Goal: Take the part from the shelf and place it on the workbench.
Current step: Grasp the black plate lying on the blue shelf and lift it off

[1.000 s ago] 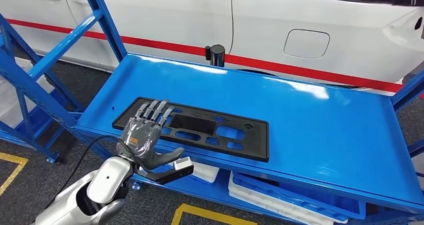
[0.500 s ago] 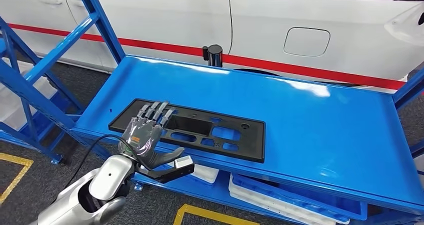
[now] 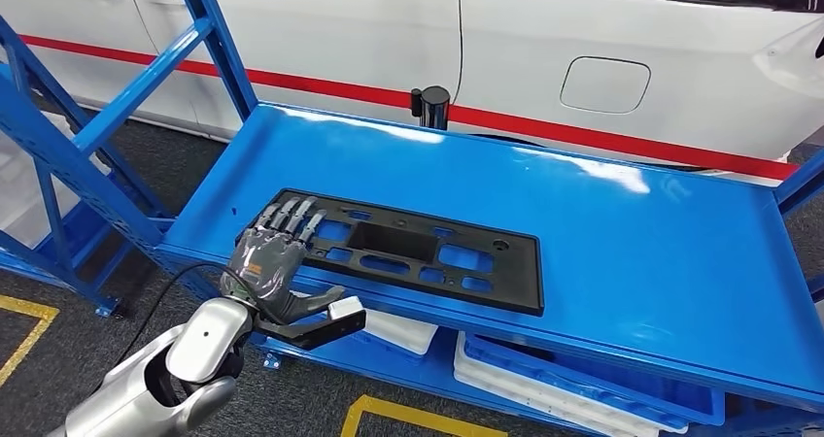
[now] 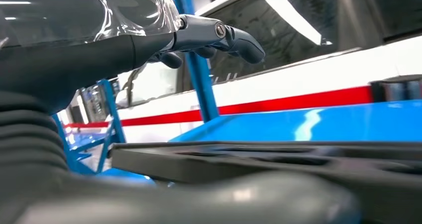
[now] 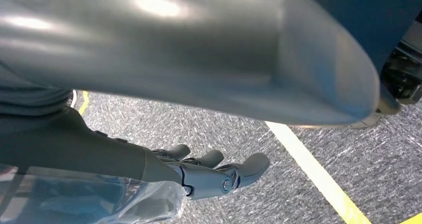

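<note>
Reaching over the part's point(image 3: 394, 251) near edge, left hand point(image 3: 272, 267) flat, fingers spread (holding nothing).

The head view looks forward and down onto the blue shelf point(image 3: 622, 233). The left wrist view sits close at shelf level, sharing it. The right wrist view faces the floor point(image 5: 318, 134).

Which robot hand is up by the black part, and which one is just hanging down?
The left hand is the one at the black part on the blue shelf, fingers spread over its near end. The right hand hangs over the grey floor.
</note>
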Motion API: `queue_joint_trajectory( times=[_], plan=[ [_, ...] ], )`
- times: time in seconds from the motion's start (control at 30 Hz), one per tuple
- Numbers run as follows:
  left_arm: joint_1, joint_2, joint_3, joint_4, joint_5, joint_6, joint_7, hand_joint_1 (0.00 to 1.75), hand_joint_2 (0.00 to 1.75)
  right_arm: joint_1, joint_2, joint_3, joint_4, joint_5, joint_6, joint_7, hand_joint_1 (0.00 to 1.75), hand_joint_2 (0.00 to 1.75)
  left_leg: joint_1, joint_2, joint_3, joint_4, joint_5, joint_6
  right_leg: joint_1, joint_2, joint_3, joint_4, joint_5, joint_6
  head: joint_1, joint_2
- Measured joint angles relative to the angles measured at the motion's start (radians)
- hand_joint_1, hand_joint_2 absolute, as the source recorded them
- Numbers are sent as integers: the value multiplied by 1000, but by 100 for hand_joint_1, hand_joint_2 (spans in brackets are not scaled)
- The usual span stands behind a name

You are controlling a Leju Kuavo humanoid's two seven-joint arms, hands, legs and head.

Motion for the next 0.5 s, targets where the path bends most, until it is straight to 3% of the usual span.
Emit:
queue_joint_trajectory(
  times=[0.1, 0.13, 0.17, 0.2, 0.27, 0.33, 0.43, 0.5],
  plan=[
    [1, 1, 1, 11, 19, 1, 4, 0, 175, 1, 0, 0, 0, 0, 0, 0, 0, 0, -6, 1, 1, -1, 0, 12, 5, -2, -93, 200, -96, -2, 3, 0],
    [2, 2, 1, 17, 27, 1, 5, 0, 175, 2, 0, 0, 0, 0, 0, 0, 0, 0, -9, 1, 1, -1, -1, 14, 7, -2, -117, 248, -109, -3, 3, 0],
    [3, 3, 1, 22, 35, 1, 5, 0, 175, 2, 0, 0, 0, 0, 0, 0, 0, 0, -12, 1, 2, -1, -1, 15, 9, -2, -122, 256, -102, -6, 3, 0],
    [4, 5, 2, 27, 44, 1, 6, 0, 175, 2, 0, 0, 0, 0, 0, 0, 0, 0, -14, 0, 3, -1, -2, 16, 10, -2, -106, 222, -75, -10, 3, 0],
    [3, 6, 3, 36, 58, 1, 6, 0, 175, 1, 0, 0, 0, 0, 0, 0, 0, 0, -18, -1, 7, 0, -4, 15, 15, -2, -34, 78, -7, -21, 3, 0],
    [2, 8, 8, 43, 65, 1, 6, 0, 175, -1, -1, 0, 0, 0, 0, 0, 0, 0, -22, -2, 7, 2, -6, 12, 20, -3, 14, -23, 26, -30, 3, 0],
    [1, 11, 15, 52, 69, 1, 6, 0, 175, 1, 0, 0, 0, 0, 0, 0, 0, 0, -22, -1, 4, 4, -8, 3, 22, -3, 19, -42, 30, -36, 3, 0],
    [-1, 13, 17, 56, 74, 1, 7, 0, 175, 1, 0, 0, 0, 0, 0, 1, 0, 0, -18, -1, -10, 37, -32, -9, 17, -3, 21, -46, 34, -43, 1, 0]
  ],
)
